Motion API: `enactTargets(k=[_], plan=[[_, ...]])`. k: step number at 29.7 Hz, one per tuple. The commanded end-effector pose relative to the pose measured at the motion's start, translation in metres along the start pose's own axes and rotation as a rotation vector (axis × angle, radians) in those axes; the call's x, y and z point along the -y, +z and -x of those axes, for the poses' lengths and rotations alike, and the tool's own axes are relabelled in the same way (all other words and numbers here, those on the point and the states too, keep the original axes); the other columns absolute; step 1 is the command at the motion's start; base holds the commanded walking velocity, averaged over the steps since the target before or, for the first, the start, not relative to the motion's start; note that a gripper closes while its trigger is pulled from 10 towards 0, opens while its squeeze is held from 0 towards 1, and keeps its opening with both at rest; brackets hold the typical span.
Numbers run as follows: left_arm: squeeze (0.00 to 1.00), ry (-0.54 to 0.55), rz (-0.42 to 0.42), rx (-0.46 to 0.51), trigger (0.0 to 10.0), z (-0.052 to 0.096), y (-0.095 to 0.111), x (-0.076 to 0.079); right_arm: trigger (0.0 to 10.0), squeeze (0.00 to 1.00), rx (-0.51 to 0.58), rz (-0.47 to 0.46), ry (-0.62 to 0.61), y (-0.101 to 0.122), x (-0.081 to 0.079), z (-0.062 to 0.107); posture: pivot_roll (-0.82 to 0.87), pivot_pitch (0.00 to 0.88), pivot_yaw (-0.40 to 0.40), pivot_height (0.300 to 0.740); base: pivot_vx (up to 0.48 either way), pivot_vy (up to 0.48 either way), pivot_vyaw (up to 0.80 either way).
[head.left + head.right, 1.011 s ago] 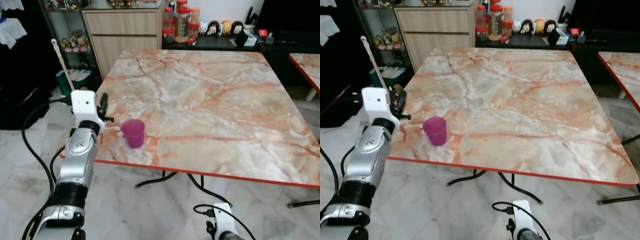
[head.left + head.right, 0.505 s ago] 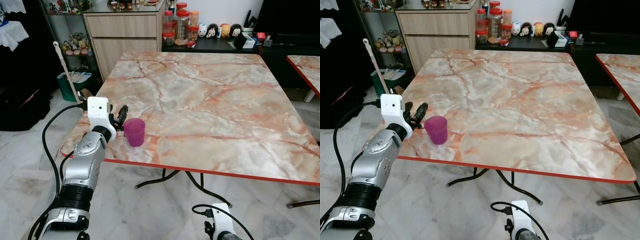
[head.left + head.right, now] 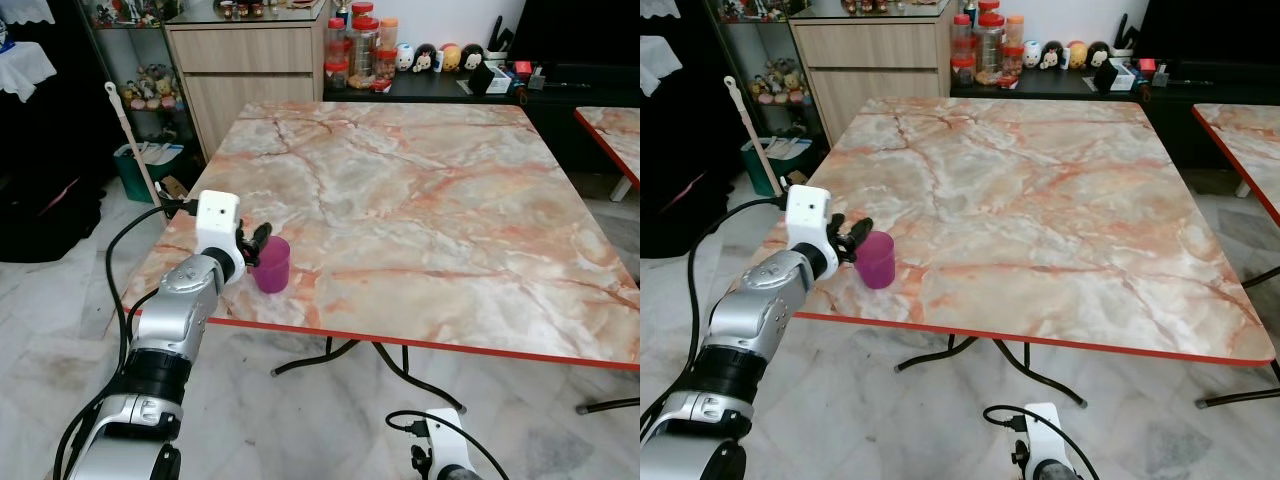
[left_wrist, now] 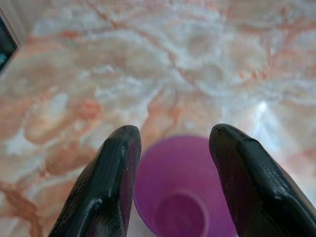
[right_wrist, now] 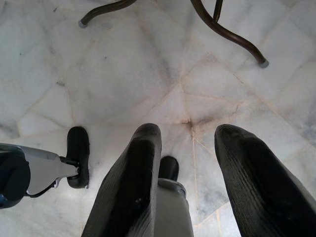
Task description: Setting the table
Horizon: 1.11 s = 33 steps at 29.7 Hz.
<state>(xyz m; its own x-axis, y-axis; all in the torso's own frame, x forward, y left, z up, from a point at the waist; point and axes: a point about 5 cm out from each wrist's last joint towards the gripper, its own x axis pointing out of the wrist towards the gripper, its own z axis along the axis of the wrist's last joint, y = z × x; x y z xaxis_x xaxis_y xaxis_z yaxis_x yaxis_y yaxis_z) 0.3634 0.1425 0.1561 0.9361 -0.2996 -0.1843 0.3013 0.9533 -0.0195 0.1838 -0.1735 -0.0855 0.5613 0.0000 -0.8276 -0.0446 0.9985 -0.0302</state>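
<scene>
Left end effector (image 4: 170,182) straddles upright, empty purple cup (image 3: 271,264).

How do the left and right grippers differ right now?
The left gripper is raised at the near left corner of the marble table, while the right gripper hangs low, pointing at the tiled floor. The left's fingers straddle the purple cup; the right's hold nothing. Both are open.

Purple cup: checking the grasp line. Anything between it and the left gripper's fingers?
Nothing. In the left wrist view the left gripper straddles the purple cup, fingers open.
</scene>
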Motion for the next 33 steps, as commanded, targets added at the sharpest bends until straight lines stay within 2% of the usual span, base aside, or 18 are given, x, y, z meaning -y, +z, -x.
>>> enactTargets(k=[1, 5, 8, 21, 28, 33], plan=[[0.0, -0.009, -0.021, -0.025, 10.0, -0.002, 0.003, 0.0, 10.0, 0.0, -0.005, -0.019, 0.002, -0.001, -0.001, 0.0, 0.02, 0.0, 0.046, 0.732, 0.0, 0.0, 0.0], [0.0, -0.011, -0.021, -0.028, 10.0, -0.003, 0.003, 0.001, 10.0, 0.0, -0.005, -0.019, 0.002, -0.001, -0.001, 0.0, 0.02, 0.0, 0.046, 0.732, 0.0, 0.0, 0.0], [0.0, -0.014, -0.064, -0.076, 10.0, -0.007, -0.001, 0.004, 10.0, 0.0, -0.01, -0.019, 0.006, -0.002, -0.002, 0.0, 0.02, 0.0, 0.048, 0.732, 0.0, 0.0, 0.0], [0.0, 0.032, -0.062, -0.06, 10.0, -0.014, 0.007, 0.003, 10.0, 0.0, -0.005, -0.018, 0.008, 0.0, -0.002, 0.0, 0.02, 0.0, 0.051, 0.732, 0.0, 0.0, 0.0], [0.0, 0.046, -0.109, -0.072, 10.0, -0.017, 0.007, 0.003, 10.0, 0.0, -0.006, -0.025, 0.002, -0.001, 0.0, 0.0, 0.01, 0.0, 0.052, 0.732, 0.0, 0.0, 0.0], [0.0, 0.06, -0.098, -0.064, 10.0, -0.017, 0.006, 0.003, 10.0, 0.0, -0.009, -0.027, -0.001, -0.002, 0.001, 0.0, 0.01, 0.0, 0.052, 0.732, 0.0, 0.0, 0.0]])
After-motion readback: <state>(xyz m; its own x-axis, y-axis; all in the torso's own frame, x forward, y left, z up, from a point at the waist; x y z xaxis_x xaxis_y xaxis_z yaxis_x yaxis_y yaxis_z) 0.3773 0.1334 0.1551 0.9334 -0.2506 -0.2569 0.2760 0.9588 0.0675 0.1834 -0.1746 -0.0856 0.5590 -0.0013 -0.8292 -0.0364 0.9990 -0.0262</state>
